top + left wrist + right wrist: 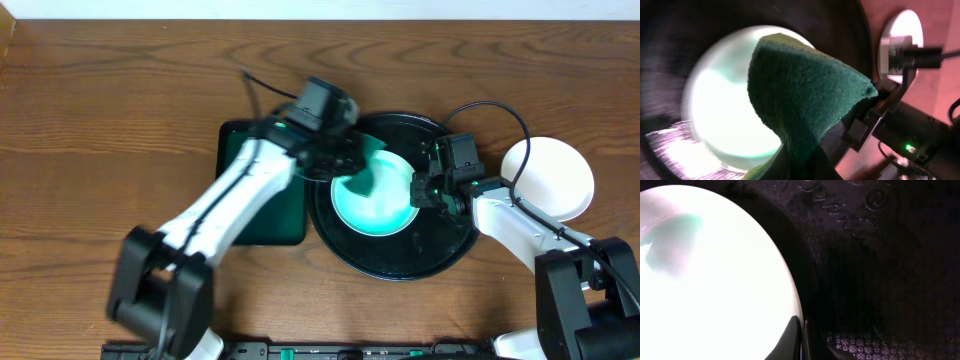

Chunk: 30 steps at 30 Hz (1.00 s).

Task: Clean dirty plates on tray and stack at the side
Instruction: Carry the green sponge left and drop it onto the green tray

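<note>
The left gripper (pixel 350 165) is pinching a dark green cloth (pixel 805 95) just above the pale-mint round plate (pixel 385 212); the right gripper (pixel 422 188), seemingly, is clamping its right rim.

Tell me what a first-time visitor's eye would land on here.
First the bright mint plate in the middle of the round black tray, with the left hand holding a green cloth over it. The right hand pinches that plate's right rim, and a plain white plate sits on the wooden table to the tray's right.
</note>
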Each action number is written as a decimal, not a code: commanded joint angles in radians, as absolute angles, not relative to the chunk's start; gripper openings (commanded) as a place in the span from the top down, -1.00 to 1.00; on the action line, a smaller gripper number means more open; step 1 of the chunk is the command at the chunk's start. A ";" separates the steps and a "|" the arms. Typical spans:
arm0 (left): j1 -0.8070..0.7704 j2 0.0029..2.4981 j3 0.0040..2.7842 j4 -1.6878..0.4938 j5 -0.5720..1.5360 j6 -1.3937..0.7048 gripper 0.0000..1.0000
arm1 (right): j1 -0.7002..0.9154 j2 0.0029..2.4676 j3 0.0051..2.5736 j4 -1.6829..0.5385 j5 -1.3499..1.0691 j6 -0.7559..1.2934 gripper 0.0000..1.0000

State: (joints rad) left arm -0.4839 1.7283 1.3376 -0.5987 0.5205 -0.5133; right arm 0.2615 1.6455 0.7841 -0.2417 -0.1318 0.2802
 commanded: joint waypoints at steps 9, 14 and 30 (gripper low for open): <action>-0.304 1.693 1.335 -0.928 0.049 -0.344 0.85 | 0.277 1.655 0.783 -0.236 -0.166 0.272 0.97; -0.269 1.698 1.281 -0.929 -0.017 -0.340 0.85 | 0.277 1.655 0.783 -0.236 -0.166 0.272 0.97; -0.260 1.711 1.105 -0.780 -0.020 -0.341 0.85 | 0.277 1.655 0.783 -0.235 -0.166 0.272 0.98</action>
State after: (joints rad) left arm -0.2642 1.7020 1.1126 -0.7826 -0.0002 -0.3576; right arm 0.2615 1.6459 0.7841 -0.2413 -0.1402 0.2806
